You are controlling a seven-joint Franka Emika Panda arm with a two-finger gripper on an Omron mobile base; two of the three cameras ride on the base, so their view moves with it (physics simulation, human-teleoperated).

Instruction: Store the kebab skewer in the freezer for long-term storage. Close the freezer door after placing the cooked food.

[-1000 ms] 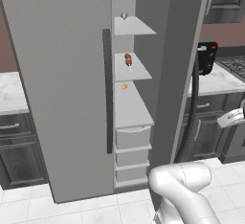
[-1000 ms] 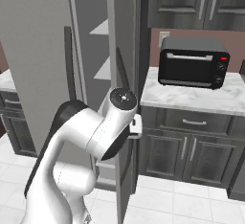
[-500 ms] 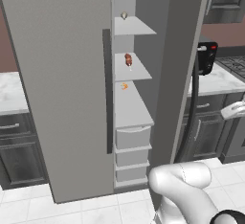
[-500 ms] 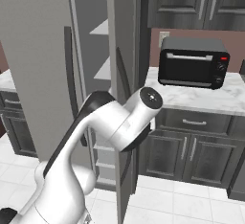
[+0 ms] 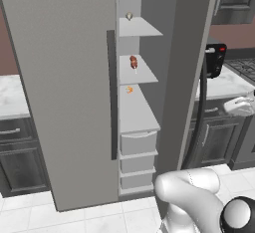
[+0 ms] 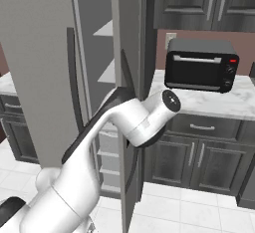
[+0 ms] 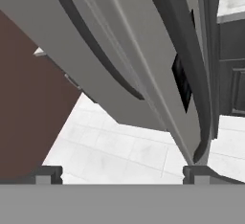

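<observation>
White arm (image 6: 134,122) before open freezer (image 6: 107,67), black toaster oven (image 6: 201,65) on counter (image 6: 219,102)

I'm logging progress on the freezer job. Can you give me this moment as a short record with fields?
skewer: kebab skewer lies on a white freezer shelf
other items: small things on the shelves above and below it
freezer door: freezer door stands open, handle ahead of the hand
gripper: gripper open, holding nothing
remaining: close the door
</observation>
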